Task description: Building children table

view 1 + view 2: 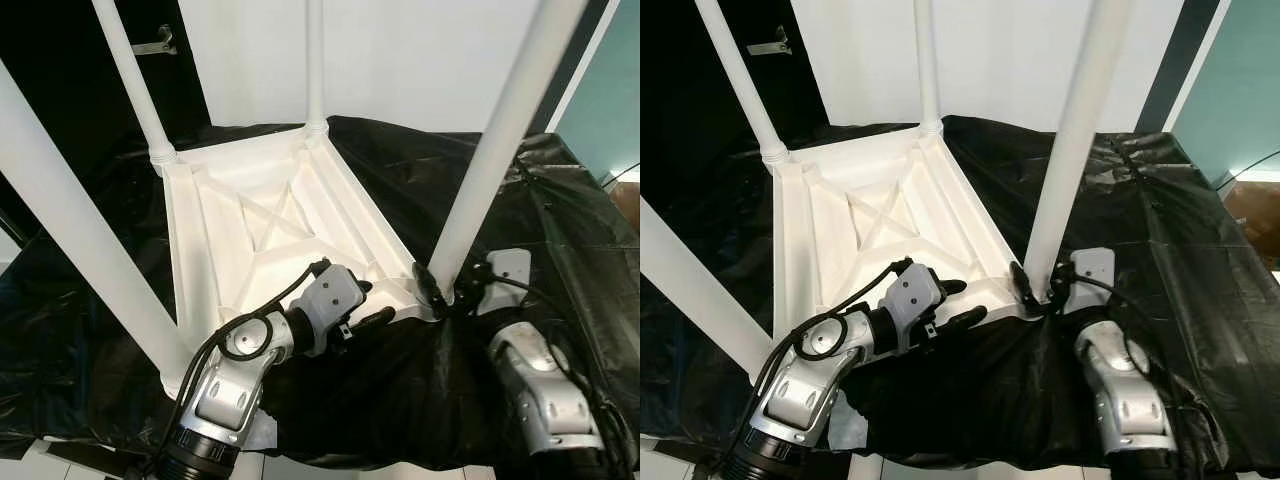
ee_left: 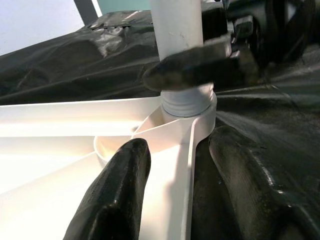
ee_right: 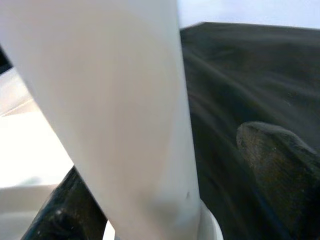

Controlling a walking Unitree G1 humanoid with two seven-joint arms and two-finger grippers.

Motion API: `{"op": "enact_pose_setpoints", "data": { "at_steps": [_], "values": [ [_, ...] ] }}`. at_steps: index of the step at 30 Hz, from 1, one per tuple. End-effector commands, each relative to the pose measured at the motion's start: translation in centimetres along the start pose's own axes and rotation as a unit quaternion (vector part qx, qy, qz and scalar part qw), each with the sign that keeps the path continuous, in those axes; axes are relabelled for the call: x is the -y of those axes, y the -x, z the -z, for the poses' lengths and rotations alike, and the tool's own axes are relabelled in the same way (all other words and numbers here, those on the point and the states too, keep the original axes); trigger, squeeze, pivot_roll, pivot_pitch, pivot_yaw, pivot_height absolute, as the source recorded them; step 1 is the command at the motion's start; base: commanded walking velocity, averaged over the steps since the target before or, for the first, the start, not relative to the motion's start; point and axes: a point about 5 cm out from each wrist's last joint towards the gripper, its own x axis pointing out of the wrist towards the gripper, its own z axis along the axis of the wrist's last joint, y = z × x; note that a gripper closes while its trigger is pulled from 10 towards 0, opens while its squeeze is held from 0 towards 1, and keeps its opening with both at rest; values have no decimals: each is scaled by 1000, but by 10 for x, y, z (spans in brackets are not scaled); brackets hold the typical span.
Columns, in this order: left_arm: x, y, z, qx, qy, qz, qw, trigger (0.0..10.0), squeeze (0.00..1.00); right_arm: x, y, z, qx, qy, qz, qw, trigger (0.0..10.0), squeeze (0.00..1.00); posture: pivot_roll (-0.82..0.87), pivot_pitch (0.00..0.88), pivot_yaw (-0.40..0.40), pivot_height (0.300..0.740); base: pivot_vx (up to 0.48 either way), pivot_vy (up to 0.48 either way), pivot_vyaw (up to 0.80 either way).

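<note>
four white legs stand upright from one upturned white table top (image 1: 270, 240), which lies underside-up on a surface draped in black plastic sheeting (image 1: 560, 210). nearest item: right gripper (image 1: 440, 295), at the near right corner of the top, its two black fingers set either side of the near right leg (image 1: 490, 160) just above the ribbed collar where that leg meets its corner socket; the right wrist view has the leg passing between the fingers, so it reads as open wide around the leg, with a clear gap between the leg and the right finger. beside it: left gripper (image 1: 372, 305), reaching in from the near edge of the top, fingers parted a moderate way and holding nothing, one finger (image 2: 117, 192) over the ribbed underside, the other over the sheeting, straddling the rim and aimed at that same corner socket. key relation: the leg's long axis runs straight up from the socket, directly ahead of the left gripper and between the right gripper's fingers; the right arm is the nearer and is the one around the leg. judged step: seating or turning this leg home while the left steadies the top. farther: near left leg (image 1: 80, 240), then two far-corner legs (image 1: 135, 85), all seated. markings: no brand, label or writing legible.
</note>
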Motion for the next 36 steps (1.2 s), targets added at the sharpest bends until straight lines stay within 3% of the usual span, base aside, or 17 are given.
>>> {"op": "enact_pose_setpoints", "data": {
  "at_steps": [1, 9, 10, 11, 12, 15, 21, 30, 32, 34, 36],
  "values": [
    [-4, 2, -1, 2, -8, -34, 999, 10000, 0, -1, -2, 1, -3, -10, -38, 999, 10000, 0, -40, 0, -5, 740, 0, 0, 0],
    [-3, 1, -1, 6, -6, -30, 1000, 10000, 0, -1, -23, -1, -32, 30, -155, 987, 10000, 0, -24, 0, -20, 740, 0, 0, 0],
    [-2, 1, -1, 5, -2, -27, 1000, 10000, 0, -2, -25, -2, -33, 32, -172, 984, 9020, 0, -24, 0, -21, 740, 0, 0, 0],
    [-2, 1, -1, 5, -2, -27, 1000, 10000, 0, -2, -25, -2, -33, 32, -172, 984, 9020, 0, -24, 0, -21, 740, 0, 0, 0],
    [-3, 0, 1, 2, -1, -29, 1000, 10000, 0, -7, -31, -3, -37, 40, -208, 976, 353, 0, -21, 0, -28, 740, 0, 0, 0],
    [-3, 1, 2, 1, -6, -33, 999, 10000, 0, -9, -34, -2, -40, 43, -230, 971, 0, 0, -20, 0, -30, 740, 0, 0, 0],
    [-3, 0, 4, 0, -4, -41, 999, 10000, 0, -7, -31, 4, -52, 41, -251, 966, 0, 0, -8, 0, -44, 740, 0, 0, 0],
    [-8, 1, 6, -1, -10, -54, 998, 10000, 0, -8, -25, 17, -55, 20, -225, 973, 0, 0, -6, 0, -38, 740, 0, 0, 0],
    [-12, 0, 5, -1, -15, -56, 998, 10000, 0, -10, -25, 17, -46, 13, -177, 983, 10000, 0, -19, 0, -29, 740, 0, 0, 0],
    [-14, 0, 4, 2, -18, -55, 998, 10000, 0, -9, -26, 18, -43, 17, -111, 993, 10000, 0, -21, 0, -26, 740, 0, 0, 0],
    [-14, -1, 3, 4, -20, -53, 998, 10000, 0, -8, -26, 19, -46, 21, -83, 995, 10000, 0, -21, 0, -26, 740, 0, 0, 0]
  ]
}}
